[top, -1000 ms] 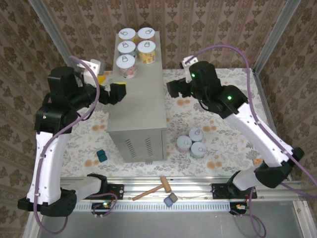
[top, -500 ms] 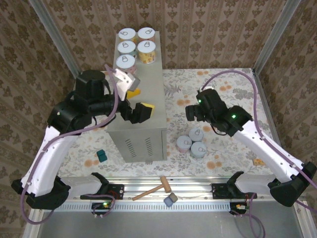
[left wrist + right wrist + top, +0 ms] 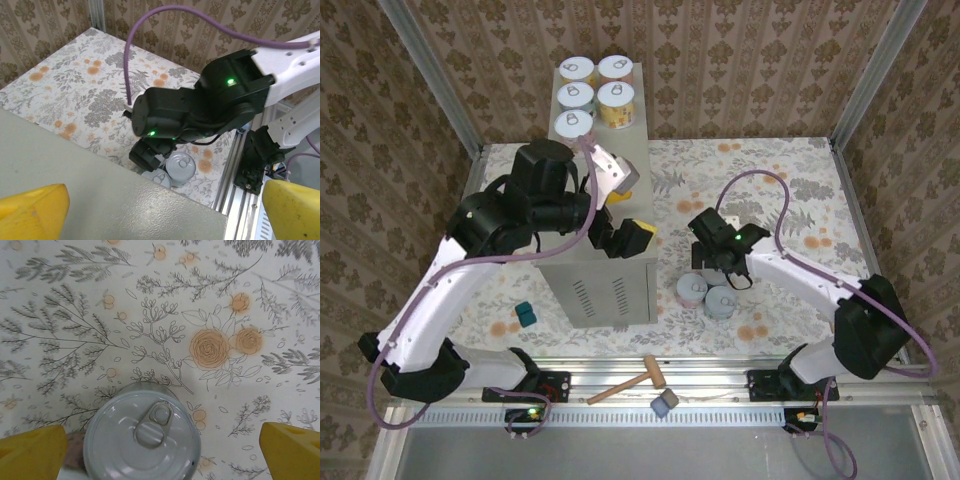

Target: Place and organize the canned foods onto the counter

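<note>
Several cans with pale pull-tab lids stand in two rows at the far end of the beige-grey counter. Three more cans sit on the floral floor to the right of it. My left gripper hangs open over the counter's near right part, yellow fingertips wide apart with nothing between them. My right gripper points down over the floor cans. In the right wrist view a can sits upright between its open fingers, nearer the left one and not clasped.
A small wooden hammer and a grey block lie on the metal rail at the near edge. A teal block rests on the floor left of the counter. Patterned walls close in the back and sides.
My left arm has swung right, from the counter's left side to above its near right part. My right arm has dropped from beside the counter's far end down onto the floor cans.
</note>
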Motion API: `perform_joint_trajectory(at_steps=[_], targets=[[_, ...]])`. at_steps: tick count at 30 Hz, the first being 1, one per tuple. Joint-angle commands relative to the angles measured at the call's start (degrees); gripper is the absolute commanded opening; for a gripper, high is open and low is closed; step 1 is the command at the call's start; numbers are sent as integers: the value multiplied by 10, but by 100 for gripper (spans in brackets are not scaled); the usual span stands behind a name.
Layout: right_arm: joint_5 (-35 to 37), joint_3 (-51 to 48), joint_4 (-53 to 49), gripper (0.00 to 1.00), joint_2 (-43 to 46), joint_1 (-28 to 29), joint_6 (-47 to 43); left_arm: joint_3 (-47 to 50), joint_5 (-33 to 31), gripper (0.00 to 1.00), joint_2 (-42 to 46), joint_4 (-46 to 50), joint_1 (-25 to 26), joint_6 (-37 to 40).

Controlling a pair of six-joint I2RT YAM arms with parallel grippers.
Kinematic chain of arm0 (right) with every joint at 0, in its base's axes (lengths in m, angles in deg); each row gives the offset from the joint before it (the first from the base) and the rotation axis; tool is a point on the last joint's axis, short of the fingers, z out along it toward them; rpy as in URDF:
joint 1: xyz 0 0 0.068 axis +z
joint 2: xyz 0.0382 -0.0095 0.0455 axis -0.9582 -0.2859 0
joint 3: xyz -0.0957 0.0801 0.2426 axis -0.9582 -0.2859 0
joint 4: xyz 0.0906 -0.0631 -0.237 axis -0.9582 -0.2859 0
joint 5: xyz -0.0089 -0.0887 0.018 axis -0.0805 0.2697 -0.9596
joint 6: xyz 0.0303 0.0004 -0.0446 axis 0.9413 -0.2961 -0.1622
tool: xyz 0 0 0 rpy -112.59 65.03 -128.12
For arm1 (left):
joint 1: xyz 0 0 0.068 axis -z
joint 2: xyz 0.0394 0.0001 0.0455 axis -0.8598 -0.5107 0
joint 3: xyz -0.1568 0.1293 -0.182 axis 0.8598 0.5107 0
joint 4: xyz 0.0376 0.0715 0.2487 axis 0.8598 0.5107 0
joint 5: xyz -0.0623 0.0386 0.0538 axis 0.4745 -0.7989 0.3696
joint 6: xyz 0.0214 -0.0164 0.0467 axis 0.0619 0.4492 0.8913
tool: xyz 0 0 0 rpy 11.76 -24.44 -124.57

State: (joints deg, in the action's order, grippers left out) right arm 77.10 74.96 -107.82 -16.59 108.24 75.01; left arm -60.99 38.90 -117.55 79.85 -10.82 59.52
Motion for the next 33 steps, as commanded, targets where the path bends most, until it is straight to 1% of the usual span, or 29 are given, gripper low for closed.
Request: perform_joint_trajectory(at_steps=[1, 5, 11, 15, 18, 22, 24, 25, 29, 33], targets=[[13, -18, 38, 100, -17, -2, 56, -16, -3, 100, -6, 5, 16, 17], [15, -25, 51, 100, -48, -2, 68, -32, -15, 100, -24, 26, 36, 31], [-11, -40, 81, 100, -77, -2, 80, -43, -51, 100, -35, 45, 55, 55], [-17, -41, 89, 97, -86, -2, 82, -43, -66, 100, -35, 46, 58, 65], [-19, -39, 93, 89, -90, -2, 77, -43, -69, 100, -35, 46, 58, 67], [-25, -8, 93, 77, -114, -11, 51, -43, -80, 100, -36, 46, 59, 73], [-28, 8, 93, 74, -125, -22, 37, -45, -86, 100, -37, 48, 59, 75], [-30, 19, 111, 72, -135, -30, 26, -46, -89, 100, -37, 51, 59, 76], [-32, 68, 120, 72, -176, -56, -14, -47, -103, 100, -34, 56, 59, 77], [-29, 128, 111, 78, -232, -73, -49, -44, -114, 100, -32, 61, 59, 78]])
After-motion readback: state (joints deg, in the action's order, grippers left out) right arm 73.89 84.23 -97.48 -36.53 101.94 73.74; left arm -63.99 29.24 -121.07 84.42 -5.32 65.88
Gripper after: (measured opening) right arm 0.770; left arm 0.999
